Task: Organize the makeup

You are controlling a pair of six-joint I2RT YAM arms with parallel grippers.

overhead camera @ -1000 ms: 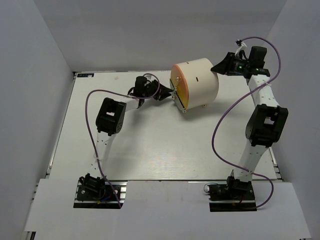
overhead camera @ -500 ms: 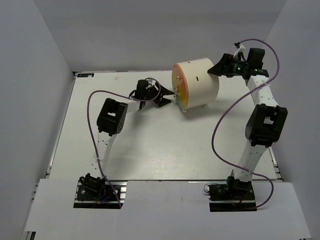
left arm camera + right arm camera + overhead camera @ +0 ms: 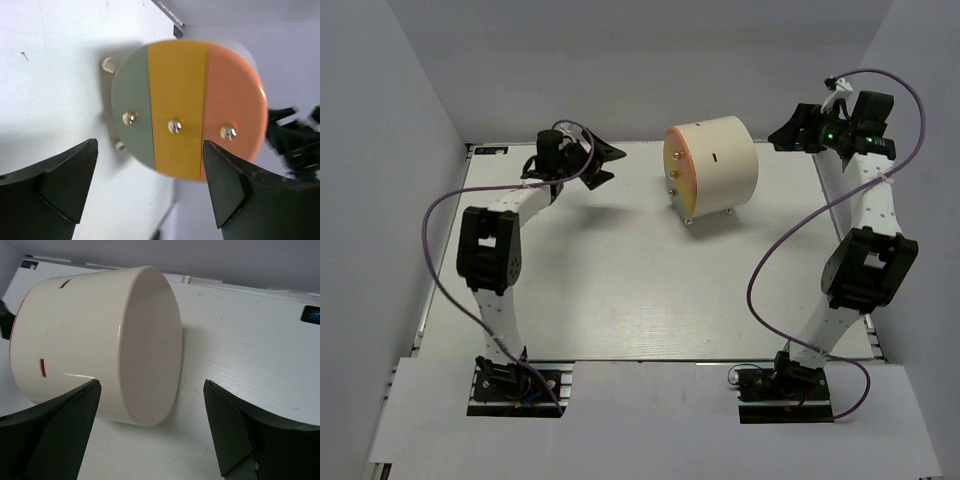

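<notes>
No makeup shows in any view. A cream cylinder [image 3: 715,165] lies on its side at the back of the table, on small feet. Its round front [image 3: 180,105] has three drawer fronts, grey-green, yellow and orange, each flush and with a gold knob. My left gripper [image 3: 610,165] hangs open to the left of that front, apart from it, and faces it [image 3: 150,145]. My right gripper [image 3: 778,136] is open behind the cylinder's plain cream back [image 3: 150,340] with nothing between its fingers [image 3: 152,385].
The white table [image 3: 620,290] is walled by grey panels at the back and both sides. Both arms reach to the far edge, purple cables looping off them. The right gripper's black body [image 3: 295,145] shows past the cylinder in the left wrist view.
Both grippers have opened and drawn back from the cylinder, the left one going far to the left and the right one to the right. The cylinder has shifted slightly.
</notes>
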